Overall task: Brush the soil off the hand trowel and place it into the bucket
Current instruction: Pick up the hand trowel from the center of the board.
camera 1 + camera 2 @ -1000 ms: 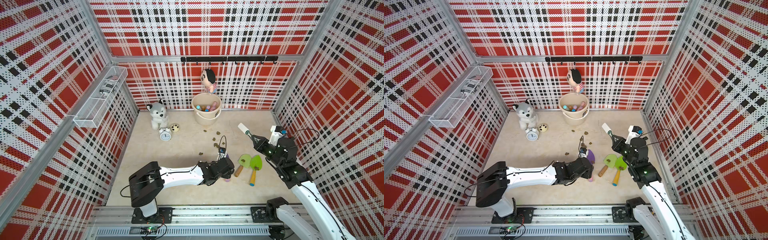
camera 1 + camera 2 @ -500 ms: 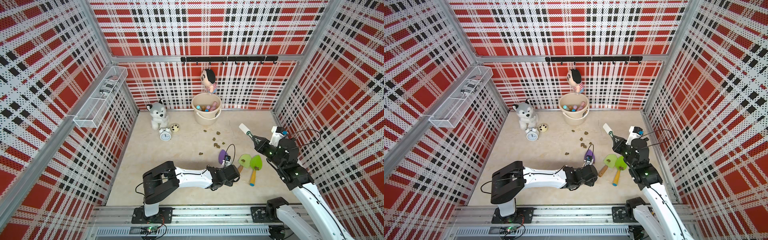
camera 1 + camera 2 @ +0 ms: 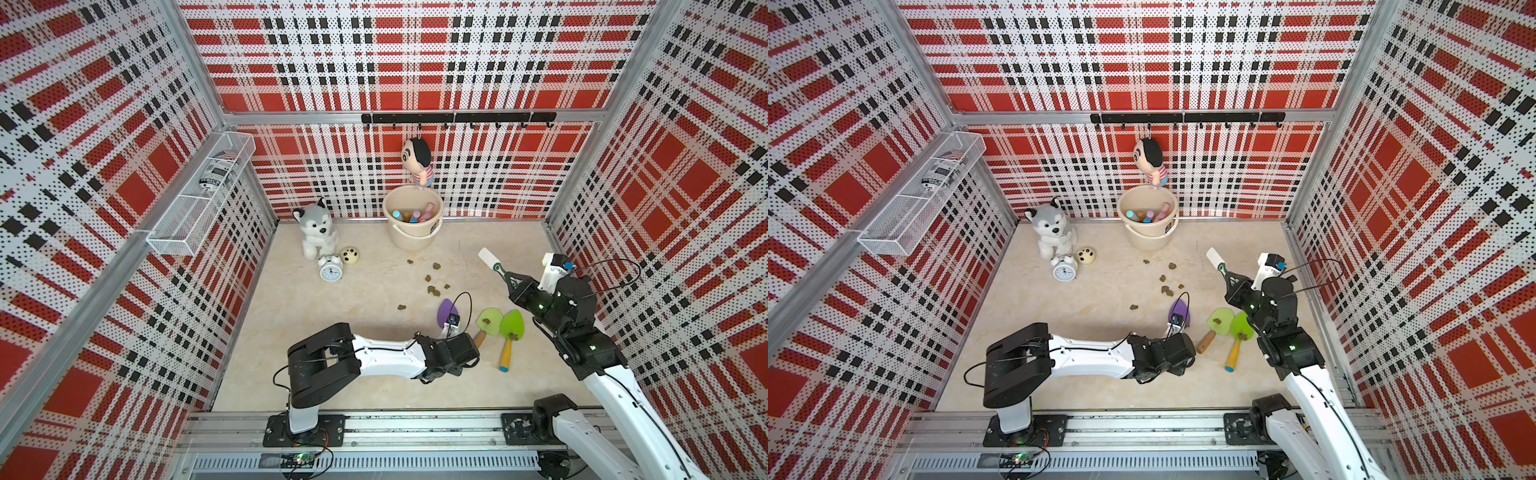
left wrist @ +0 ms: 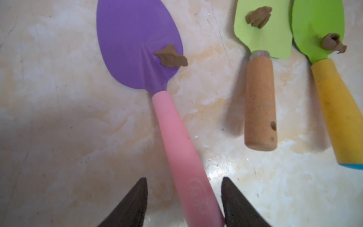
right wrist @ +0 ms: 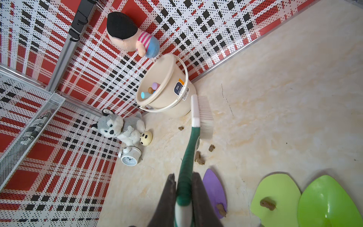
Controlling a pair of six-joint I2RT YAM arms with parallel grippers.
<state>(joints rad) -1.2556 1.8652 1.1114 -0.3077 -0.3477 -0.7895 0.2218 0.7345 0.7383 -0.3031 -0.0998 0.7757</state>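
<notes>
The left claw (image 4: pixel 184 178) sits low with its jaws either side of the trowel (image 4: pixel 163 102), at the pink handle. One finger is against it and the other shows a gap, so it is not clenched yet. I'd have it close squarely there, then lift with the purple blade level, so the brush can reach the soil (image 4: pixel 170 58) lump near the blade's neck. The right claw (image 5: pixel 184 175) is clamped on the brush (image 5: pixel 196 110), held off beyond the trowel's tip.

Two green trowels (image 4: pixel 261 35) lie just beside the trowel. The bucket (image 3: pixel 411 239) stands well apart from it, with loose crumbs (image 3: pixel 434 291) between.

The handle's end is cut off in the wrist view, and from above the arm hides the grip. Of the bucket's contents, only coloured ends show.
</notes>
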